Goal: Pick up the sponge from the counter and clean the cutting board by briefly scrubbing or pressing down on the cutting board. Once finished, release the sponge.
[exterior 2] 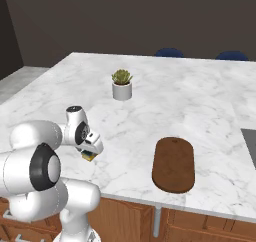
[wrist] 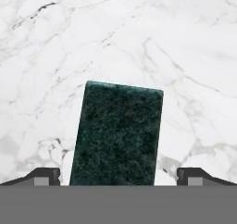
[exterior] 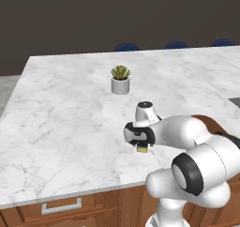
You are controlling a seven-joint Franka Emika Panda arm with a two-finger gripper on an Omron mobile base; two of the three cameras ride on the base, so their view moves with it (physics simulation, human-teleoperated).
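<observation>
The gripper [wrist: 118, 174], jaws wide apart, hangs over the sponge [wrist: 116, 134] near the counter's [exterior 2: 165, 101] front edge, apparently not touching it; the cutting board [exterior 2: 173, 164] lies apart.

The pincer [exterior: 142, 147] hides most of the sponge [exterior: 140, 149]; the arm covers much of the cutting board [exterior: 209, 123].

Sponge [wrist: 116, 134] flat on counter [exterior 2: 200, 101], green side up; cutting board [exterior 2: 173, 164] apart.

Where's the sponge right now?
The sponge lies green side up on the counter near its front edge, directly under the open gripper, between its fingertips, left of the cutting board.
</observation>
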